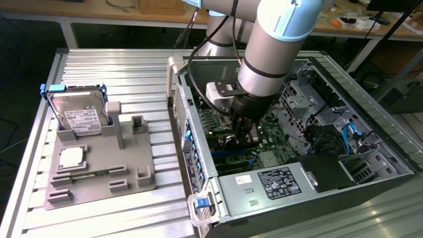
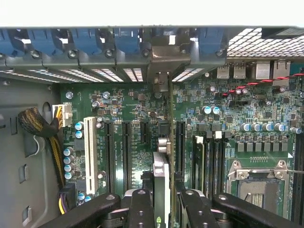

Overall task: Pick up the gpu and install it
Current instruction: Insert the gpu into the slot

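Ribbed metal surface point(image 1: 126, 69) carries an open computer case point(image 1: 251, 191), and the hand point(image 1: 243, 130) is lowered inside that case, closed on the gpu point(image 2: 161, 175). Pick-up is complete: the card stands edge-on over the case's motherboard point(image 2: 128, 95), beside a long slot point(image 2: 180, 142). Seating in the case cannot be confirmed, and release remains.

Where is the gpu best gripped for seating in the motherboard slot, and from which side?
Take the gpu by the edge facing away from the motherboard, pinched across its flat faces, coming from the case's open side: it stands edge-on to the board, as the gripper holds it.
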Tool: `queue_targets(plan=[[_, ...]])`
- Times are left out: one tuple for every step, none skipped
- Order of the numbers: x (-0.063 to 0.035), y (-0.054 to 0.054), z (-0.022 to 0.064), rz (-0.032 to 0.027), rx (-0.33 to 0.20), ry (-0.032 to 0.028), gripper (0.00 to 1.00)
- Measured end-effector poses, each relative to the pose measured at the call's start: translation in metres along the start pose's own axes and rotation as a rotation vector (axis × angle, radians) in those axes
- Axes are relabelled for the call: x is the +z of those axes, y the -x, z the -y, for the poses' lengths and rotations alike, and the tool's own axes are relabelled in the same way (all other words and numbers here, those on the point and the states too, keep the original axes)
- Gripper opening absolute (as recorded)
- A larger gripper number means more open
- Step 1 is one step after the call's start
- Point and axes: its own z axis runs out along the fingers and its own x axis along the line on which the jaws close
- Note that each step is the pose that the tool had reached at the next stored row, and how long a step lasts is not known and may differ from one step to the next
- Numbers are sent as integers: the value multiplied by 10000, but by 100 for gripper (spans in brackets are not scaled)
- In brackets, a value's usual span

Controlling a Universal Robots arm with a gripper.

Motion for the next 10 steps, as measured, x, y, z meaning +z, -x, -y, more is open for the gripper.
queue_targets(plan=[[0, 0, 0, 0, 0, 1, 27], [0, 0, 0, 0, 0, 0, 27], [0, 0, 0, 0, 0, 0, 27], [0, 0, 0, 0, 0, 0, 27], [0, 0, 0, -1, 0, 1, 27], [0, 0, 0, 1, 0, 3, 27], [1, 0, 0, 10, -1, 10, 27], [2, 0, 1, 33, -1, 37, 27], [3, 0, 2, 43, -1, 59, 27], [3, 0, 4, 55, 0, 85, 27]])
